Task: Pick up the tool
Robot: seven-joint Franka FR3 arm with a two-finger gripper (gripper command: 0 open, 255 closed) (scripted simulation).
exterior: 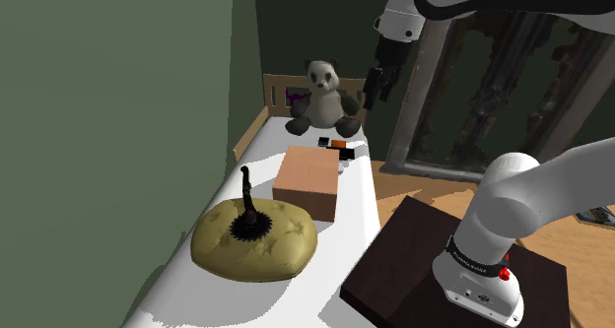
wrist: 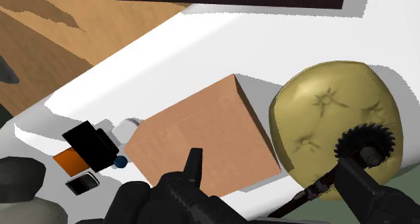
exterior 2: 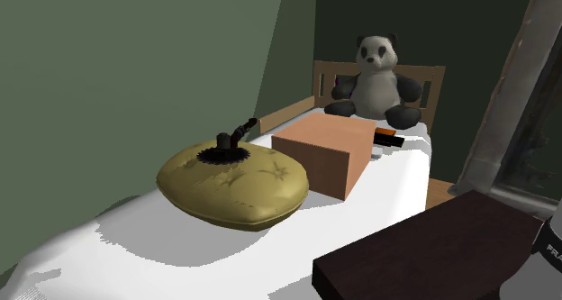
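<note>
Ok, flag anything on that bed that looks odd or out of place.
The black tool with a toothed wheel sits on top of the olive cushion, its handle sticking up at a tilt. That is an odd perch for a tool. Nothing looks spilled or broken.

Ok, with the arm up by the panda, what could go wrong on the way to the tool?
1. The black tool lies on a soft-looking cushion; pressing down may sink or tip it, so the jaws could slip off its thin handle.
2. The brown box stands between the panda end, where the jaws hang open, and the cushion; a low sweep might clip it.
</note>
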